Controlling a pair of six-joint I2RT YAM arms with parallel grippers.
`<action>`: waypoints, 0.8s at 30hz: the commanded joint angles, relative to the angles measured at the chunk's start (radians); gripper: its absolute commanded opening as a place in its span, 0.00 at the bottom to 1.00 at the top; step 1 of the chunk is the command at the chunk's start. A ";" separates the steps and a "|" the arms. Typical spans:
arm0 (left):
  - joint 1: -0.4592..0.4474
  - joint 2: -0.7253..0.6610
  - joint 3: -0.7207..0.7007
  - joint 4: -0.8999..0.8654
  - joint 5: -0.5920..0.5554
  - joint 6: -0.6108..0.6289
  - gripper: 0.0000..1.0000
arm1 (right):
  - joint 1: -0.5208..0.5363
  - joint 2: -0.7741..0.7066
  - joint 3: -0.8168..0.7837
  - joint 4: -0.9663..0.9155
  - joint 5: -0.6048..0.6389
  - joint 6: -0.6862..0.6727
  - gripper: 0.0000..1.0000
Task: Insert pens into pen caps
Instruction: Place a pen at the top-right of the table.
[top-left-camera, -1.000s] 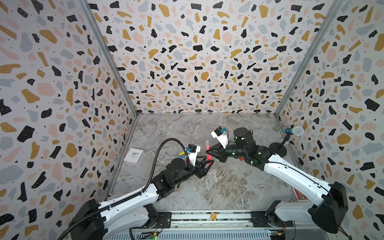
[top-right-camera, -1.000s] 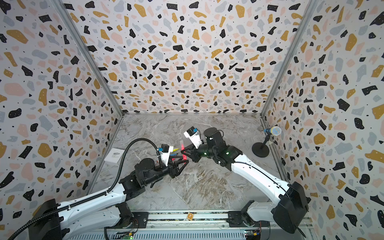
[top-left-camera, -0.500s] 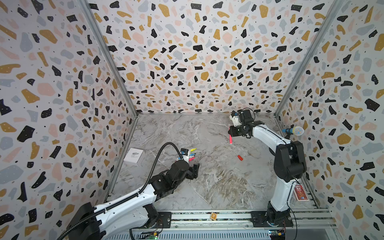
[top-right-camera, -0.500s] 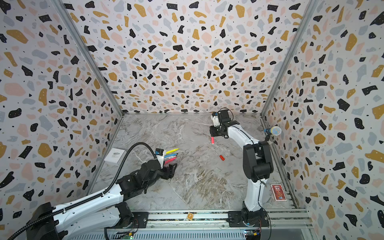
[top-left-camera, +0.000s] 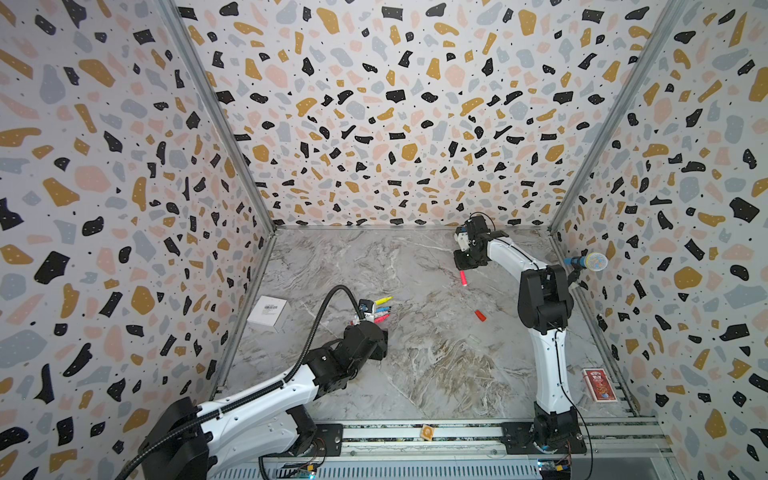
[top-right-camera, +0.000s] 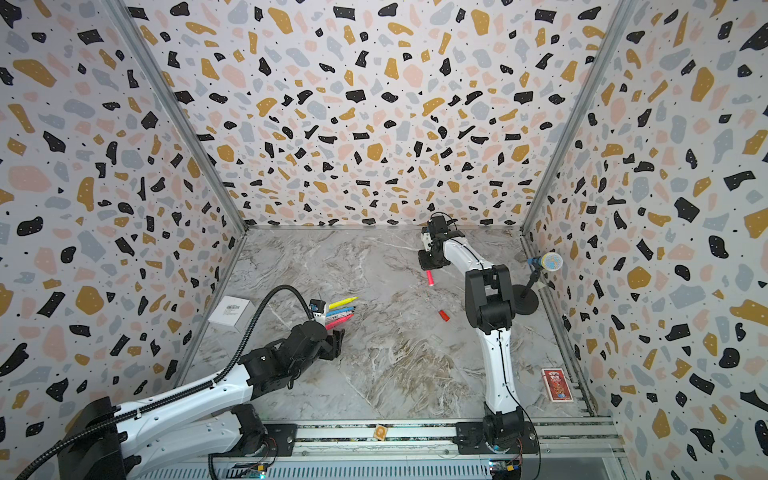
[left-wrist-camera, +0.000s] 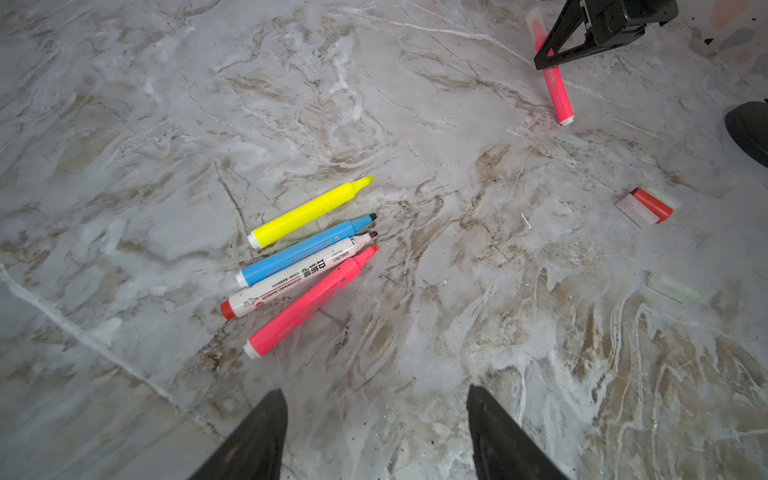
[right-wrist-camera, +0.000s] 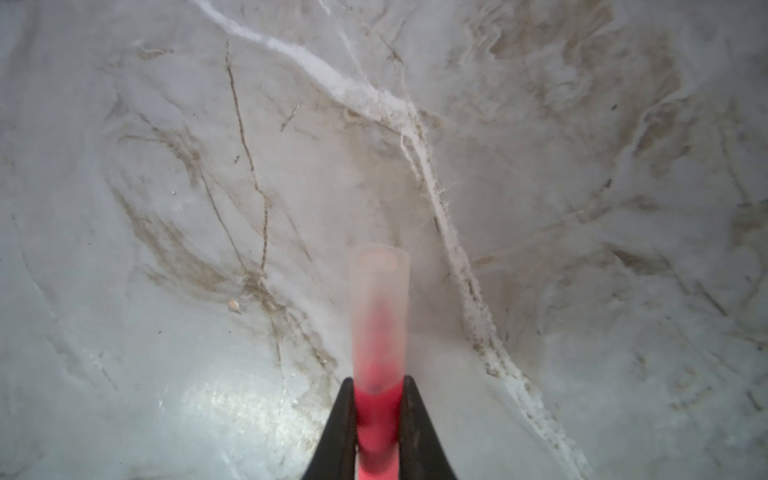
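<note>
Clamps capped pink pen (top-left-camera: 462, 279) in right end effector (right-wrist-camera: 379, 380) near red-orange cap (left-wrist-camera: 650, 205). Holds left end effector (left-wrist-camera: 374, 392) open, empty, farther off.

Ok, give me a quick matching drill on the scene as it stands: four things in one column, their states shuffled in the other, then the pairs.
Things:
1. yellow pen
2. capped pink pen
3. red-orange cap
4. left gripper

States:
A. open, holding nothing
B. lying among clear caps, on no pen
C. clamped in the right gripper
D. uncapped, lying beside the light blue pen

Pairs: 1-D, 2-C, 3-B, 4-A
</note>
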 joint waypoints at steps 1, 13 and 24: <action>0.015 0.015 0.037 -0.011 -0.022 0.010 0.70 | -0.002 0.022 0.055 -0.079 0.020 -0.015 0.30; 0.106 0.090 0.093 -0.009 0.007 0.077 0.72 | 0.026 -0.339 -0.223 0.045 -0.019 0.027 0.54; 0.243 0.349 0.169 0.031 0.162 0.204 0.69 | 0.095 -1.053 -1.150 0.584 -0.206 0.087 0.57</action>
